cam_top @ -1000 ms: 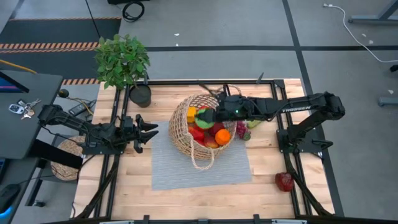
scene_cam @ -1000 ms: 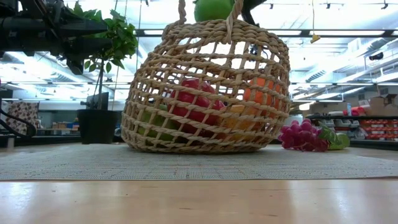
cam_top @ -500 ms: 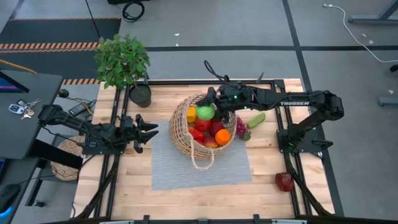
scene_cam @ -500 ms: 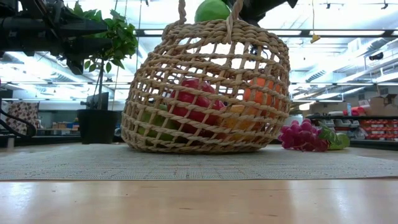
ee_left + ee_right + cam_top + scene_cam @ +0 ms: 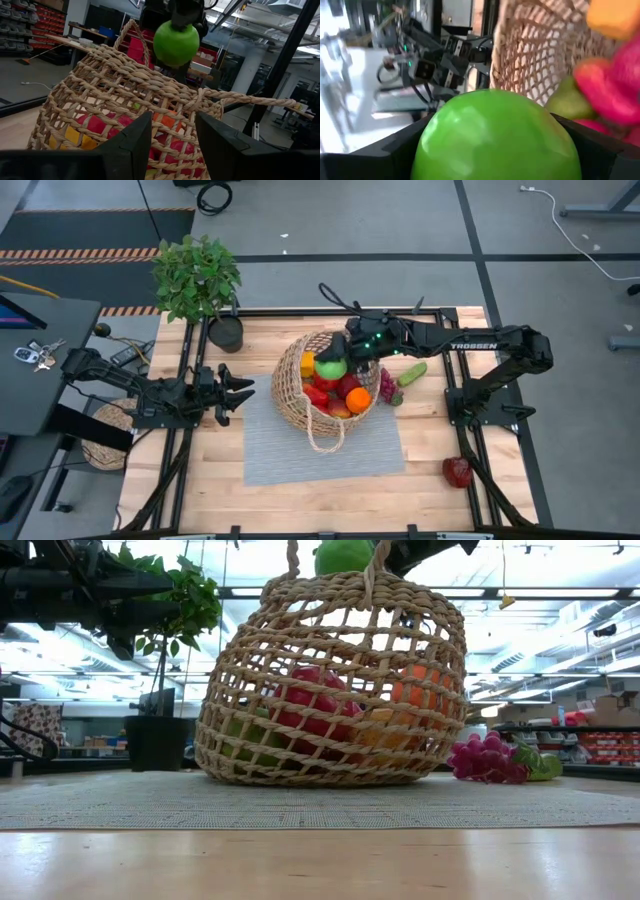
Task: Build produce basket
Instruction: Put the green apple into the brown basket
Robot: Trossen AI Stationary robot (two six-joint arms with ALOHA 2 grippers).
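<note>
Produce basket under filling, ordered near to far from the table-level camera. The basket [image 5: 335,680] stands on a grey mat [image 5: 320,448] on the tabletop [image 5: 200,490], already holding red, orange and yellow produce [image 5: 335,390] heaped well below its rim. Just beside it, towards the right arm's side, purple grapes [image 5: 485,758] and a green cucumber [image 5: 411,373] lie outside; a red piece [image 5: 457,472] sits well apart near the tabletop's corner.

Risk. The green apple [image 5: 331,364] hangs above the opening, near the rim and a loop handle [image 5: 131,37]. Let go from this height onto a rounded heap, it would probably roll or bounce out over the rim; a descent off-centre could catch the handle or wall and tip or shift the light wicker.

Fingers. The right gripper [image 5: 340,360] has its fingers closed around the apple, one on each side of it, as the right wrist view shows; they touch nothing else. The left gripper [image 5: 238,392] waits beyond the mat's edge, well apart from the basket, fingers [image 5: 130,145] spread and holding nothing.

A potted plant [image 5: 198,280] stands at the far corner.
</note>
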